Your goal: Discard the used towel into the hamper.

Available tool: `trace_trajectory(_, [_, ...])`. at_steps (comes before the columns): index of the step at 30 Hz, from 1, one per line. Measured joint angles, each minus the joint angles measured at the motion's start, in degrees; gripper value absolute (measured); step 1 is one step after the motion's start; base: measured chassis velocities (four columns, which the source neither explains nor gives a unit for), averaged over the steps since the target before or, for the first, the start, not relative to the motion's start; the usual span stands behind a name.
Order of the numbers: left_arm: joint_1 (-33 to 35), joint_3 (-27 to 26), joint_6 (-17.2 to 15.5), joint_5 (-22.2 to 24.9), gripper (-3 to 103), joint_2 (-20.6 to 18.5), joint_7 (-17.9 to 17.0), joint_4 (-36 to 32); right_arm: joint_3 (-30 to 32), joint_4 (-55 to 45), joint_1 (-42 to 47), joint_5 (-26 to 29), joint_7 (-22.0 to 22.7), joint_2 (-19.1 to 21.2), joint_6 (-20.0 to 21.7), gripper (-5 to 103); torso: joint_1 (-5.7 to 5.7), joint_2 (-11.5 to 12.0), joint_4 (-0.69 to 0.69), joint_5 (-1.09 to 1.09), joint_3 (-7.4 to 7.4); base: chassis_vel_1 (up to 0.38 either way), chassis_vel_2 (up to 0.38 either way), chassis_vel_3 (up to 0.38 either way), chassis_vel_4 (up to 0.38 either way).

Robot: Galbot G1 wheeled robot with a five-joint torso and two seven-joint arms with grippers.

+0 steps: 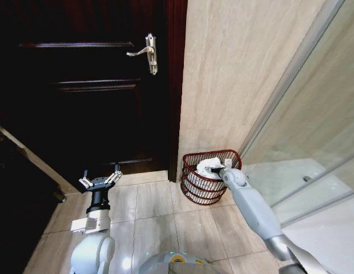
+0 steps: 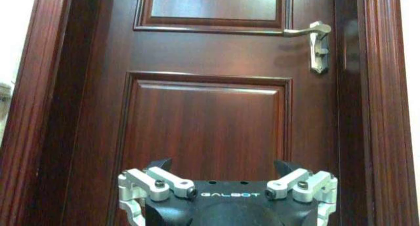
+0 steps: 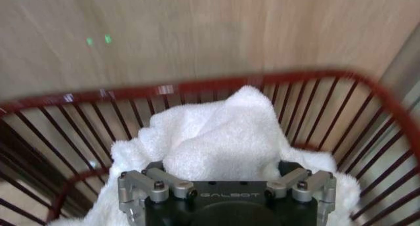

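Item 1: right gripper point(image 3: 225, 169), nearest your lens in the right wrist view. Its fingers stand spread on either side of a bunched fold of the white towel point(image 3: 220, 137), fully open and not pinching it. In the head view the right gripper point(image 1: 216, 170) sits inside the rim of the hamper.

Item 2: hamper point(image 1: 191, 188), reddish-brown, openwork, on the tiled floor point(image 1: 154, 211) at about 1 o'clock from the robot's base, close against the beige wall point(image 1: 234, 68) and beside a glass partition point(image 1: 302, 142). The towel fills it and mounds up to rim height.

Item 3: left gripper point(image 1: 100, 181), at about 11 o'clock, jaws apart and empty, facing the dark wooden door point(image 2: 210, 113) with its lever handle point(image 2: 315, 39). Idle.

Risks for you to weigh:
- Terry loops may snag on the fingers; a lift could drag the towel back over the rim.
- The light hamper could tip or slide if the gripper catches a bar.
- The piled towel may slump out over the rim.
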State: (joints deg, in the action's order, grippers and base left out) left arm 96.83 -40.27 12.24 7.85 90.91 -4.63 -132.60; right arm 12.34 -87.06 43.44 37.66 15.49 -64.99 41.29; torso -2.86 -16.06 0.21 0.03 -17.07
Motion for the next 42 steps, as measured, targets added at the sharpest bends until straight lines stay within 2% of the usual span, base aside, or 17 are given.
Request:
trace_trajectory(3, [-0.26,0.01,0.07,0.37,100,-0.04,-0.03,0.37,1.19,-7.87,2.86,-1.95,1.64,1.41,-4.5,100,0.0,0.0,-0.01,0.0,0.01,0.0,0.0,0.0,0.0])
trace_trajectory(4, [-0.26,0.01,0.07,0.37,100,-0.04,-0.03,0.37,1.19,-7.87,2.86,-1.95,1.64,1.41,-4.5,100,0.0,0.0,-0.01,0.0,0.01,0.0,0.0,0.0,0.0])
trace_trajectory(7, [-0.83,-0.03,-0.06,0.54,100,-0.32,-0.32,0.79,2.47,-14.9,5.91,-3.86,2.3,2.5,-9.76,100,0.0,0.0,0.0,-0.01,0.02,0.0,0.0,0.0,0.0])
trace_trajectory(8, [-0.83,-0.03,-0.06,0.54,100,-0.32,-0.32,0.79,2.47,-14.9,5.91,-3.86,2.3,2.5,-9.76,100,0.0,0.0,0.0,-0.01,0.02,0.0,0.0,0.0,0.0])
trace_trajectory(11, [-1.42,0.1,-0.68,0.57,100,-0.18,-0.5,1.3,4.33,-23.06,11.14,-7.58,2.02,3.59,-15.23,100,0.0,0.0,0.0,-0.03,0.03,0.0,0.0,0.0,0.0])
trace_trajectory(13, [-1.49,0.17,-0.9,0.57,100,-0.1,-0.4,1.5,5.14,-25.37,13.18,-8.53,1.82,3.6,-16.48,100,0.01,0.0,0.0,-0.02,0.03,0.0,0.0,0.0,0.0])
trace_trajectory(15, [-1.52,0.29,-1.54,0.56,100,-0.01,0.45,2.21,7.38,-30.11,18.27,-11.86,1.22,2.85,-19.25,100,0.01,0.0,0.01,-0.04,0.03,0.0,0.0,0.0,0.0])
trace_trajectory(16, [-1.52,0.29,-1.54,0.56,100,-0.01,0.45,2.21,7.38,-30.11,18.27,-11.86,1.22,2.85,-19.25,100,0.01,0.0,0.01,-0.04,0.03,0.0,0.0,0.0,0.0])
trace_trajectory(20, [-2.03,0.36,-1.58,1.26,100,-0.13,1.66,4.32,11.57,-37.7,31.5,-22.47,-2.43,-1.56,-25.23,100,0.01,-0.01,-0.02,-0.01,0.03,0.0,0.0,0.0,0.0])
trace_trajectory(21, [-2.03,0.36,-1.58,1.26,100,-0.13,1.66,4.32,11.57,-37.7,31.5,-22.47,-2.43,-1.56,-25.23,100,0.01,-0.01,-0.02,-0.01,0.03,0.0,0.0,0.0,0.0])
trace_trajectory(24, [-2.94,0.35,-0.35,1.49,100,-0.4,2.24,6.74,13.54,-43.74,39.41,-26.15,-3.62,-5.56,-26.67,100,0.02,-0.02,-0.02,-0.05,0.04,0.0,0.0,0.0,0.0])
trace_trajectory(28, [-3.62,0.25,-0.11,1.54,100,-0.46,2.26,7.76,14.0,-45.41,42.28,-27.75,-4.0,-7.09,-27.75,100,0.02,-0.02,-0.01,-0.04,0.04,0.0,0.0,0.0,0.0])
trace_trajectory(35, [-2.79,-0.24,-0.72,2.25,100,-0.72,2.2,6.74,14.68,-45.31,40.95,-27.54,-3.33,-7.47,-27.51,100,0.02,-0.02,0.0,-0.03,0.03,0.0,0.0,0.0,0.0])
trace_trajectory(42, [-1.23,-0.67,0.16,2.7,100,-0.87,2.19,6.1,15.72,-44.66,40.42,-27.22,-3.29,-8.79,-27.42,100,0.01,-0.02,0.0,-0.02,0.03,0.0,0.0,0.0,0.0])
